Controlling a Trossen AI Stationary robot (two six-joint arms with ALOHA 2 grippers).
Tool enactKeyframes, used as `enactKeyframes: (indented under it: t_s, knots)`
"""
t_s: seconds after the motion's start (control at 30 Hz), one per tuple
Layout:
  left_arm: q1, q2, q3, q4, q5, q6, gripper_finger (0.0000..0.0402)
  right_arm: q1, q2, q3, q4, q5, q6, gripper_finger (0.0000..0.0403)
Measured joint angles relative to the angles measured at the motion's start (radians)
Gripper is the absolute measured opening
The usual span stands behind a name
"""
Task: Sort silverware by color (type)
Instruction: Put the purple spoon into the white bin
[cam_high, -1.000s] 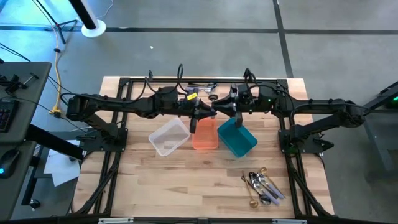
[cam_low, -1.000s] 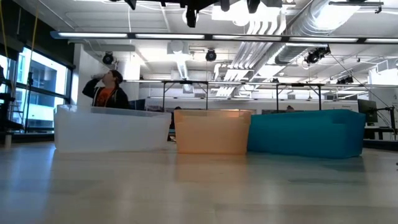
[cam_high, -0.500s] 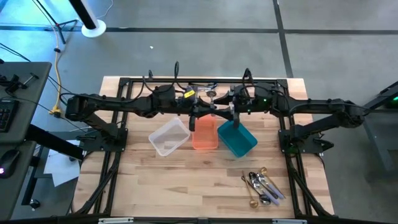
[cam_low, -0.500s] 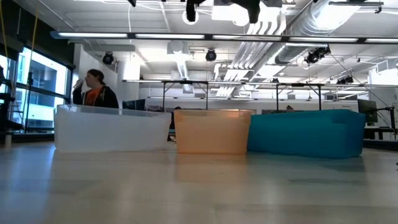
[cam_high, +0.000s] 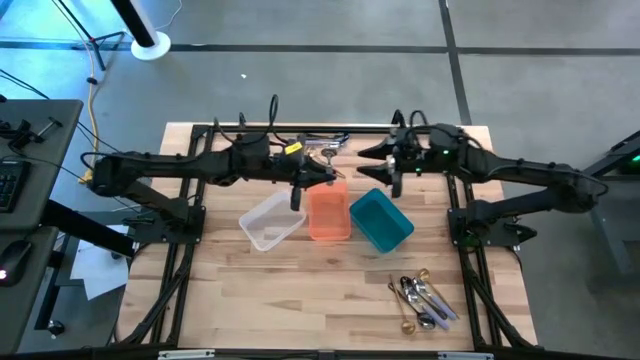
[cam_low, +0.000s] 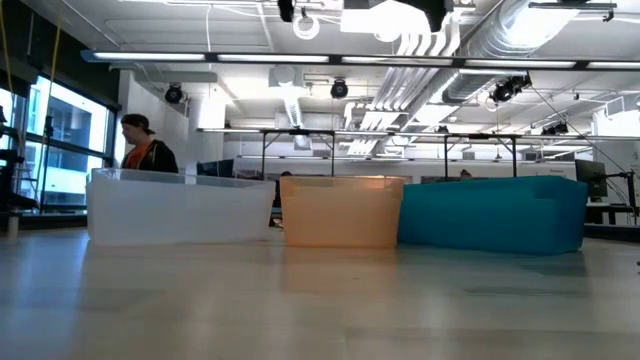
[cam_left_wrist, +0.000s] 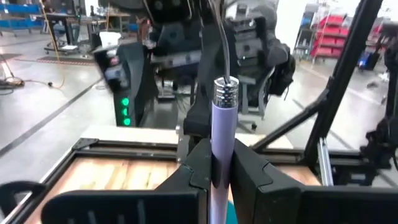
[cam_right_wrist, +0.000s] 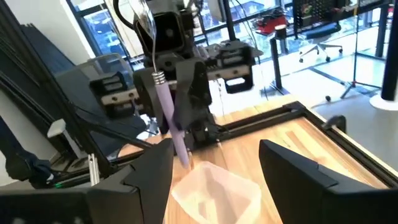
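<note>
Silverware is split between three places: one piece with a lilac handle and a silver neck (cam_left_wrist: 222, 134) stands upright, pinched between the closed fingers of the left gripper (cam_left_wrist: 221, 171), while a small heap of silver and gold pieces (cam_high: 423, 297) lies on the table (cam_high: 330, 300) well away from both grippers, toward the near right corner, and more pieces lie at the far edge, behind the bins. In the right wrist view the held piece (cam_right_wrist: 166, 115) rises from the left gripper with its bowl end uppermost. Below and just beside the left gripper (cam_high: 297, 190) sit the three bins in a row: the orange bin nearest it, the clear bin alongside, the teal bin (cam_high: 381, 220) farther off, nearer the right gripper (cam_high: 393, 180), whose jaws stand wide and empty, apart from the piece.

The step in hand looks like carrying one piece to its bin after a pass between the arms. The next move, I judge, calls for the left gripper to lower over the matching bin and let go, while the right arm heads to the heap.
</note>
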Motion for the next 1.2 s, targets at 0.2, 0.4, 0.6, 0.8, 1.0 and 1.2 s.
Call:
enactKeyframes:
  t_s: [0.2, 0.4, 0.6, 0.8, 1.0, 1.2]
  knots:
    - [0.000, -0.073, -0.031, -0.067, -0.009, 0.031, 0.0017, -0.020, -0.087, 0.000, -0.074, 0.011, -0.003, 0.0223]
    - [0.006, -0.184, -0.142, -0.061, -0.070, 0.003, 0.0017, -0.020, -0.127, 0.000, -0.084, 0.019, -0.060, 0.0223]
    - [0.007, -0.304, -0.201, -0.100, -0.077, -0.005, 0.0017, -0.020, -0.124, 0.001, -0.083, 0.049, -0.062, 0.0223]
    - [0.006, -0.408, -0.201, -0.242, -0.109, 0.003, 0.0017, -0.020, -0.123, 0.001, -0.087, 0.049, -0.085, 0.0223]
    - [0.006, -0.495, -0.201, -0.361, -0.159, 0.002, 0.0017, -0.020, -0.123, 0.001, -0.087, 0.049, -0.086, 0.0223]
    - [0.005, -0.561, -0.201, -0.437, -0.202, 0.003, 0.0017, -0.020, -0.123, 0.001, -0.099, 0.049, -0.086, 0.0223]
